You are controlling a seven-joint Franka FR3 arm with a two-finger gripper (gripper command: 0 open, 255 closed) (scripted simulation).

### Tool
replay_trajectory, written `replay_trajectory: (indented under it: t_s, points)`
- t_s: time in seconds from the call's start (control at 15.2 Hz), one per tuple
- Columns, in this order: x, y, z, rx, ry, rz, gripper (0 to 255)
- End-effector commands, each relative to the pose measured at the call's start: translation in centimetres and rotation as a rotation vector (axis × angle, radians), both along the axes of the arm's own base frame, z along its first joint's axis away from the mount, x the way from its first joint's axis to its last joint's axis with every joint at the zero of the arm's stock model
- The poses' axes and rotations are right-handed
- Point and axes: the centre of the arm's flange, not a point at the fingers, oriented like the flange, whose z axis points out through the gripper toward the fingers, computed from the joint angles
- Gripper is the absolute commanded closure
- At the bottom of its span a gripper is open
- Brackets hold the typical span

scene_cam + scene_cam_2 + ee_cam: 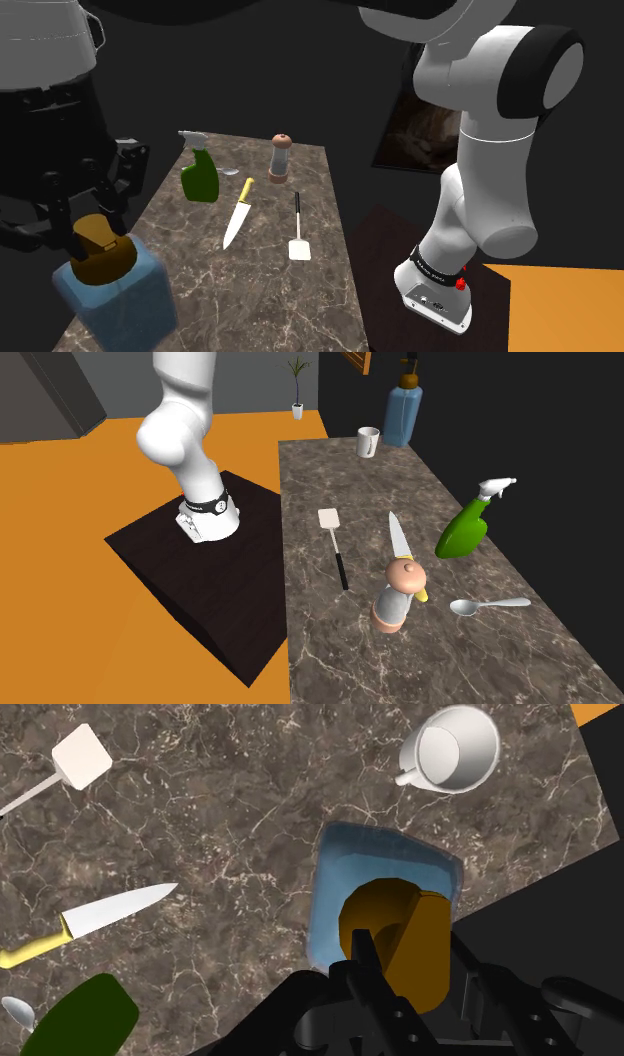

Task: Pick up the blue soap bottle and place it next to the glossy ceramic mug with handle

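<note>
Gripper (408,954) is narrow, clamped on the orange-brown pump cap (395,929) of the blue soap bottle (385,869). In the wrist view one finger (363,959) lies against the cap's side, with the cap between the pair.

In the shoulder view the bottle hangs under my hand at the near left end of the marble counter (280,300). I can't tell whether its base touches the stone.

The second exterior view gives the spacing. The bottle stands upright at the counter's far end, and the white mug (369,441) is just beside it on that view's left, with a small gap and no contact. The wrist view shows the same gap from above, with the mug mouth-up and its handle turned toward the spatula (80,756).

Also on the counter:
- Yellow-handled knife (238,212) lies mid-counter, beside the spatula.
- Green spray bottle (200,175), spoon (488,605) and grinder (281,158) sit at the end well apart from the bottle.

My stand (440,295) sits off the counter on a dark box, at the shoulder view's right.
</note>
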Motion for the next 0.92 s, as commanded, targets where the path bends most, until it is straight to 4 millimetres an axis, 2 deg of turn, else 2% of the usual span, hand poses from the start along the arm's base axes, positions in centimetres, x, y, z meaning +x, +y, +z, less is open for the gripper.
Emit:
replay_trajectory:
  t_s: [0.0, 0.86]
  points:
    - [0.0, 0.0, -1.0, 0.001, -0.001, 0.0, 255]
    - [0.0, 0.0, -7.9, 0.001, -0.001, 0.0, 255]
